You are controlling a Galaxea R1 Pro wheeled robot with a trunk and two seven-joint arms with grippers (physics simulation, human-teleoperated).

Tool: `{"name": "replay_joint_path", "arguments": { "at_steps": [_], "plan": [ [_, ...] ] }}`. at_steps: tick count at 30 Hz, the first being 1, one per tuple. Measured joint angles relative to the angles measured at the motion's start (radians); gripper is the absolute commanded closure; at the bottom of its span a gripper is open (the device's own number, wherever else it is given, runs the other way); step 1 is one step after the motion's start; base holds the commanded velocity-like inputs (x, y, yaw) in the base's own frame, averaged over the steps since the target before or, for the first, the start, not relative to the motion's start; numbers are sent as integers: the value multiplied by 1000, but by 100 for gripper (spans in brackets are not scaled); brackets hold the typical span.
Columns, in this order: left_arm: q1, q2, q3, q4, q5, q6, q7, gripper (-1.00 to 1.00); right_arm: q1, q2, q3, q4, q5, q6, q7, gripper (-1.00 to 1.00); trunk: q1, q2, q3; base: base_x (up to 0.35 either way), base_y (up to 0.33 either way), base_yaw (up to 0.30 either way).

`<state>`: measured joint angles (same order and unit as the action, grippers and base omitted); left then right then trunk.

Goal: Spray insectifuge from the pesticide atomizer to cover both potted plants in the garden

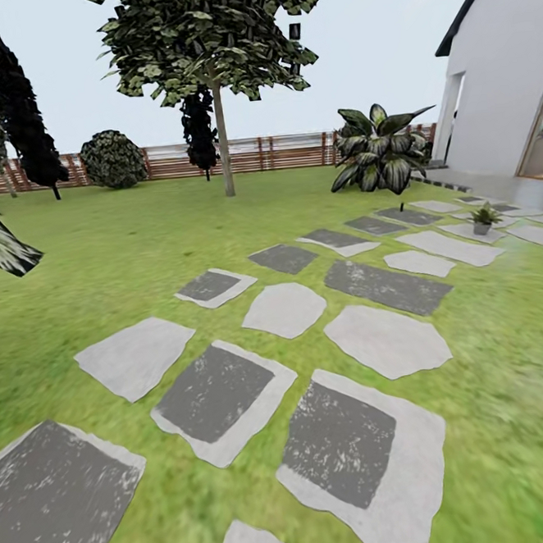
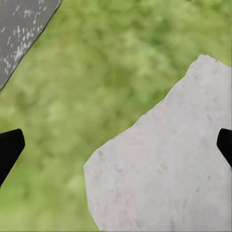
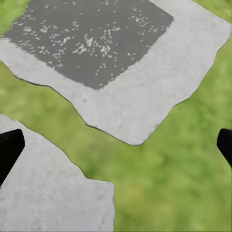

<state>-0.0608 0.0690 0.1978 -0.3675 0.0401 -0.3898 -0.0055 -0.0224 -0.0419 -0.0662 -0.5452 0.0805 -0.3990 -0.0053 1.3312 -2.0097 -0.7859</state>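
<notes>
Stone slabs [image 1: 221,399] are running across the lawn [image 1: 98,262] ahead of you toward the house [image 1: 501,70]. One potted plant [image 1: 484,217] is sitting on the slabs near the house. Both your left gripper [image 2: 116,147] and right gripper [image 3: 116,147] are hanging spread wide, holding nothing.

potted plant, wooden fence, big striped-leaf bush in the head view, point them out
potted plant [image 1: 484,218], head view, on its light-green leaves
wooden fence [image 1: 286,152], head view, on the slats right of the tree trunk
striped-leaf bush [image 1: 379,151], head view, on its central leaves
</notes>
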Motion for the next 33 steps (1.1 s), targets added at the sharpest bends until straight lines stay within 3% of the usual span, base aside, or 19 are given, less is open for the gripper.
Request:
{"name": "replay_joint_path", "arguments": {
  "at_steps": [33],
  "plan": [
    [0,0,-1,0,0,0,0,-100,0,0,1,0,0,0,1,-100,0,0,-45,339,0,0]
  ]
}}
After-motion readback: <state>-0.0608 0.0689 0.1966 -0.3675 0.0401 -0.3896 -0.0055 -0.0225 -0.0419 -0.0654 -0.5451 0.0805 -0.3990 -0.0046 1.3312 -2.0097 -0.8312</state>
